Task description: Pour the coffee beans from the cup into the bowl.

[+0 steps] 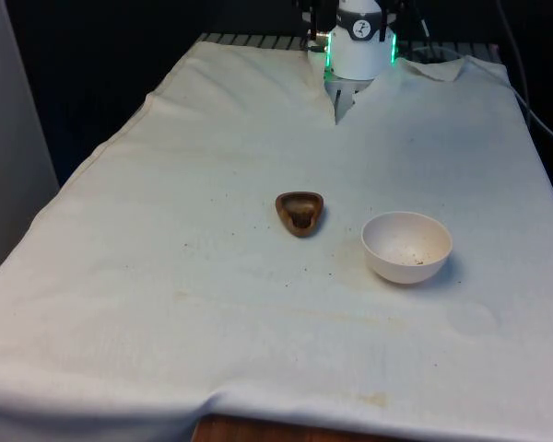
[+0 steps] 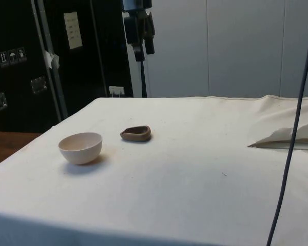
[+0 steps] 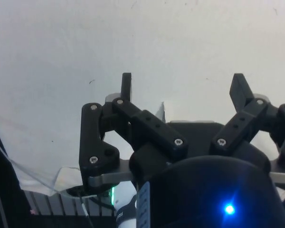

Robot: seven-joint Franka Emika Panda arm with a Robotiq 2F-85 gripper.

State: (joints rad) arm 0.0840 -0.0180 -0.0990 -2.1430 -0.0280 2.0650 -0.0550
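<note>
A small brown wooden cup (image 1: 300, 213) with dark coffee beans in it stands near the middle of the table, also seen as the low brown cup (image 2: 136, 134) in the side view. To the front view's right of it stands a white bowl (image 1: 406, 246), with a few dark specks inside, the same bowl (image 2: 80, 147) in the side view. My gripper (image 2: 143, 47) hangs high above the table, far from both. In the wrist view the gripper (image 3: 183, 80) is open over bare cloth, and nothing lies between its black fingers (image 3: 127, 85).
The white cloth (image 1: 166, 276) covers the whole table and has a slit and folds (image 1: 336, 110) near the robot's base. A raised fold (image 2: 285, 137) and a dark hanging cable (image 2: 292, 128) stand at the side view's right.
</note>
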